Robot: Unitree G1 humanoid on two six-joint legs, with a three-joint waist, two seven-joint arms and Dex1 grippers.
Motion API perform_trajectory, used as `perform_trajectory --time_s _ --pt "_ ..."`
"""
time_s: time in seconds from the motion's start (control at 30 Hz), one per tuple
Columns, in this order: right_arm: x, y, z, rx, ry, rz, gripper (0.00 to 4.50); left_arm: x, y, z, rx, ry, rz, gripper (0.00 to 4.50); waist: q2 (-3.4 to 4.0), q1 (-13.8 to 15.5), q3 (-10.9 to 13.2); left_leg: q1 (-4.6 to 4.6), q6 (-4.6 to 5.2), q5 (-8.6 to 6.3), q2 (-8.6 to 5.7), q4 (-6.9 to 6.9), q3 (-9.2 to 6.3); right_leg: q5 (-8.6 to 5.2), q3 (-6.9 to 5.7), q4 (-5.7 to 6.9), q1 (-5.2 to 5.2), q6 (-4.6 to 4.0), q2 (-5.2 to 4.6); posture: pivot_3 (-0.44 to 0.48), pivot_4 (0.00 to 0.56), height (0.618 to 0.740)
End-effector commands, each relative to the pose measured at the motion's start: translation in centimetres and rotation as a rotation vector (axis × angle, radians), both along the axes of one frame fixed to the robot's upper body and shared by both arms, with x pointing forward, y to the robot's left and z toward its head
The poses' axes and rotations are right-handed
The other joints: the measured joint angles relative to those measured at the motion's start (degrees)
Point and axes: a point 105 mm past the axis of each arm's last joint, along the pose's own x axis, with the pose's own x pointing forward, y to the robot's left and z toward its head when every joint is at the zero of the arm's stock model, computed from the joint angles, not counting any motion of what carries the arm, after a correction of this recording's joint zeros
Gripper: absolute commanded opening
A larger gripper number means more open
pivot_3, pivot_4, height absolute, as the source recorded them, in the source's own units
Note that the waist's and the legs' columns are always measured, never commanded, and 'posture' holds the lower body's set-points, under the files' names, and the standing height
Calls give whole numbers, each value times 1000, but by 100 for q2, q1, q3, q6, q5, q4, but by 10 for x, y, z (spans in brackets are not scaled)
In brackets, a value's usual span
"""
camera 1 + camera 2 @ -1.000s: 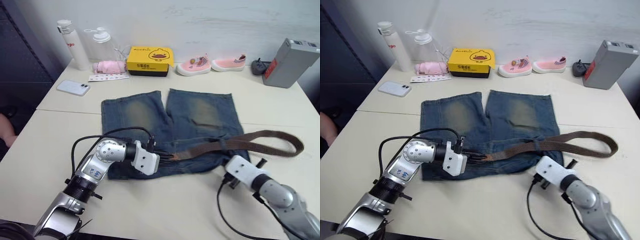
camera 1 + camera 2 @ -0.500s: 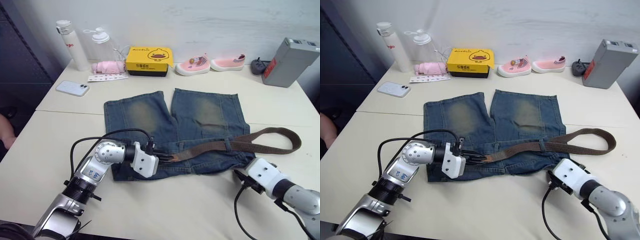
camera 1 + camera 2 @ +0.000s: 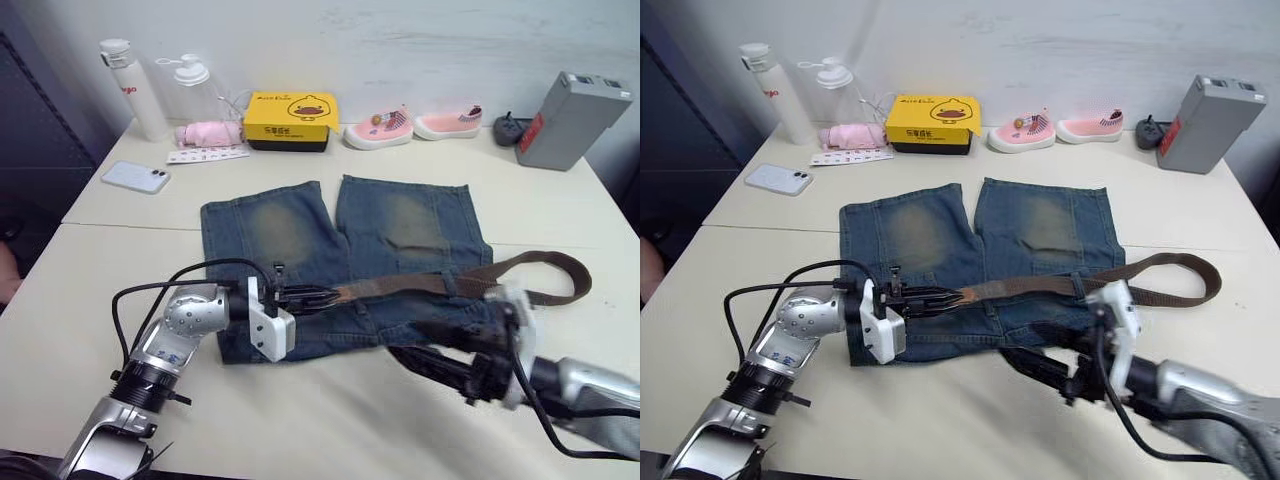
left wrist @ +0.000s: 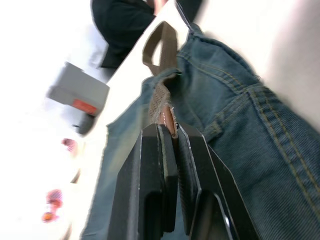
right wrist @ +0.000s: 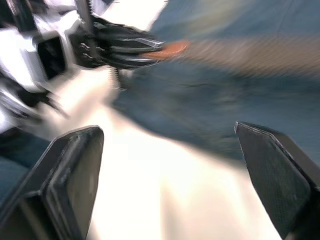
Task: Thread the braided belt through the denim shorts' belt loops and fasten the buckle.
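The dark-brown braided belt [image 3: 470,283] lies across the faded denim shorts [image 3: 300,235], its tip pinched in the left claw [image 3: 318,296]; the right claw [image 5: 170,170] is spread wide.

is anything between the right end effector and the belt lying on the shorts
Nothing visible. The open right end effector sits at the denim shorts' near edge, and only denim lies between it and the braided belt, whose tip the left end effector pinches.

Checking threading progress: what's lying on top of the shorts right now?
The belt lies across the shorts near the waistband, its tip pinched by the left gripper. The right gripper is open at the shorts' near edge. Loops can be made out, but the buckle can't.
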Motion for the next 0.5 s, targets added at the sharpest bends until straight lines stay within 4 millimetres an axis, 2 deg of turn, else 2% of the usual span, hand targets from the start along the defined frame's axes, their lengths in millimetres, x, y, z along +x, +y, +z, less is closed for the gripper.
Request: perform_trajectory --time_s 0.03,0.13,0.33,0.4,0.5 --pt "22 9 -10 180 211 -169 4476 -6 -1 6 -20 -57 -14 0 -1 6 0 1 -1 0 -2 0 -1 0 0 1 1 0 -1 0 150 683" --pt "35 15 -18 271 310 -259 4476 -5 -3 7 -31 -48 -3 0 3 21 -1 -1 -2 0 -7 -2 -7 0 -3 7 -4 1 -5 0 150 683" --pt "49 10 -28 252 375 -334 4476 -5 -3 4 -23 -36 5 0 14 -16 -6 2 -1 0 -3 -6 -1 0 3 18 -14 1 -2 0 150 683" --pt "57 5 -26 302 387 -386 4476 -5 -3 2 -15 -23 5 0 15 -29 -5 2 -2 -1 -4 -7 0 0 4 20 -16 1 -3 0 150 683" --pt "61 3 -21 337 376 -401 3598 -7 0 -5 13 -18 1 0 27 -65 -8 2 -2 -1 -3 -8 1 0 4 30 -21 1 -3 0 150 683"
